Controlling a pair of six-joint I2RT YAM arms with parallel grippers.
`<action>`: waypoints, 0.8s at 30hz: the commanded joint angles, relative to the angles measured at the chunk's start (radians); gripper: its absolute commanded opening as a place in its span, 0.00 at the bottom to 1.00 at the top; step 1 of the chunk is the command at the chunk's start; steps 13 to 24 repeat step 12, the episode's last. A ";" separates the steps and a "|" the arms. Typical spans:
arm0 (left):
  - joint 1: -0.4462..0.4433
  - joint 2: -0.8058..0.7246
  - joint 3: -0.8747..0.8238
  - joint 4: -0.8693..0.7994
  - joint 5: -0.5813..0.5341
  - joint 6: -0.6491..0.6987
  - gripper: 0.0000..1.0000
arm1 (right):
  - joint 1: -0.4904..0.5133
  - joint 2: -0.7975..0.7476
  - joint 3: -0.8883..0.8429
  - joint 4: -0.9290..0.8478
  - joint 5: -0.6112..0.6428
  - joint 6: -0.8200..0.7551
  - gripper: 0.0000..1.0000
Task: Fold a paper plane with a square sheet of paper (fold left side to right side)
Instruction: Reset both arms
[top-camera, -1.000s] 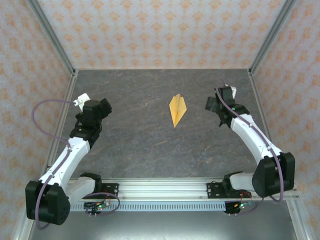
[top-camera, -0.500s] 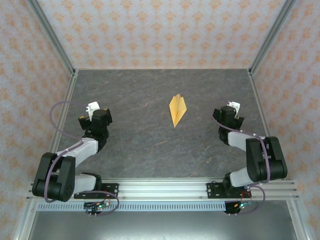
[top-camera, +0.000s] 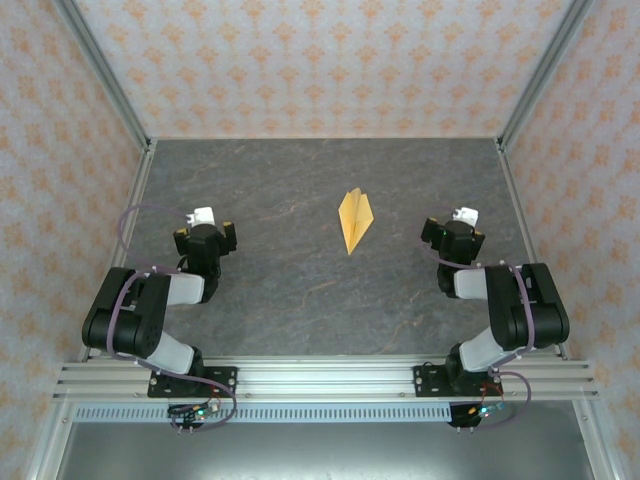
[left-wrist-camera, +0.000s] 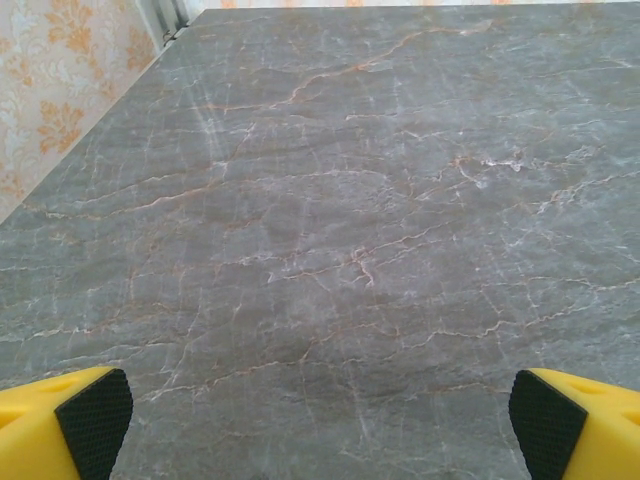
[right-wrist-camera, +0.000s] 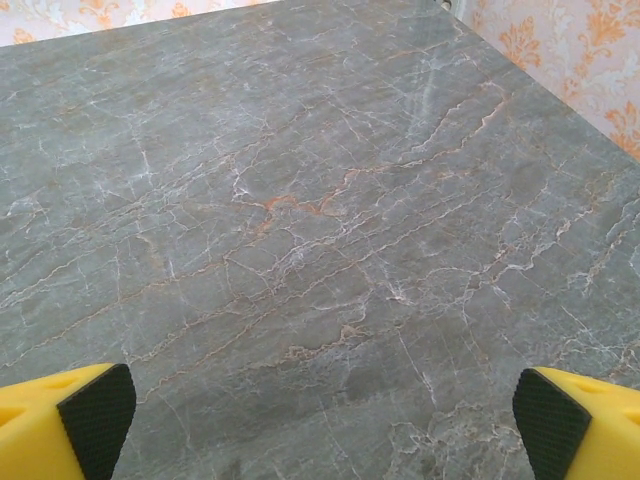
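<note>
The square sheet of paper lies folded into a narrow yellow-orange paper plane (top-camera: 356, 220), flat on the grey marble tabletop (top-camera: 300, 180) right of centre, its point toward the near edge. My left gripper (top-camera: 206, 238) sits well to the plane's left, pulled back over its own arm. The right gripper (top-camera: 453, 234) sits to the plane's right, also apart from it. In the left wrist view the left gripper (left-wrist-camera: 320, 435) is open, its yellow fingers (left-wrist-camera: 70, 425) wide apart over bare marble. The right gripper (right-wrist-camera: 322, 430) is open too, with nothing between its black pads (right-wrist-camera: 100, 415).
Patterned walls with metal corner posts (top-camera: 110, 75) enclose the table on three sides. An aluminium rail (top-camera: 320, 380) carrying both arm bases runs along the near edge. Both arms are folded compactly at the near left and near right.
Both arms have folded back toward their bases, the grippers drawing nearer the front. The paper plane has not moved. Both grippers stayed open.
</note>
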 joint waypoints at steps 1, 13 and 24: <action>0.008 -0.009 0.020 0.047 0.010 0.017 1.00 | -0.004 -0.012 0.007 0.042 -0.016 -0.012 1.00; 0.007 -0.011 0.020 0.046 0.011 0.017 1.00 | -0.005 -0.011 0.009 0.040 -0.017 -0.011 1.00; 0.007 -0.011 0.020 0.046 0.011 0.017 1.00 | -0.005 -0.011 0.009 0.040 -0.017 -0.011 1.00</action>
